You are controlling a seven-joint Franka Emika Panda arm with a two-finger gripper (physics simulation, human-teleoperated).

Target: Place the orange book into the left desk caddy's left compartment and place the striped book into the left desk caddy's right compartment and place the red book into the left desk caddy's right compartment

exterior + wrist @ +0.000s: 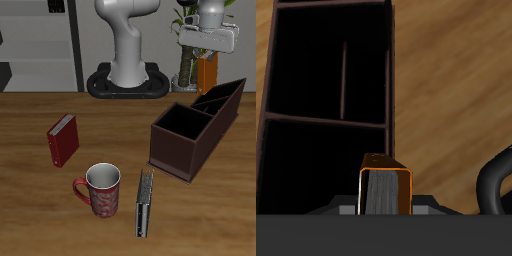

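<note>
**Orange book held above the caddy's far end**

Wooden tabletop carries the left desk caddy, the red book, the striped book and a red mug. The gripper is just below the frame's upper edge, and its fingers are largely hidden. It is closed on the orange book, which is held with its long axis vertical above the left compartment. In the wrist view the book's pale page edge is shown between its orange cover edges, over the caddy's black interior. The right compartment lies nearer the table's front edge.
</note>
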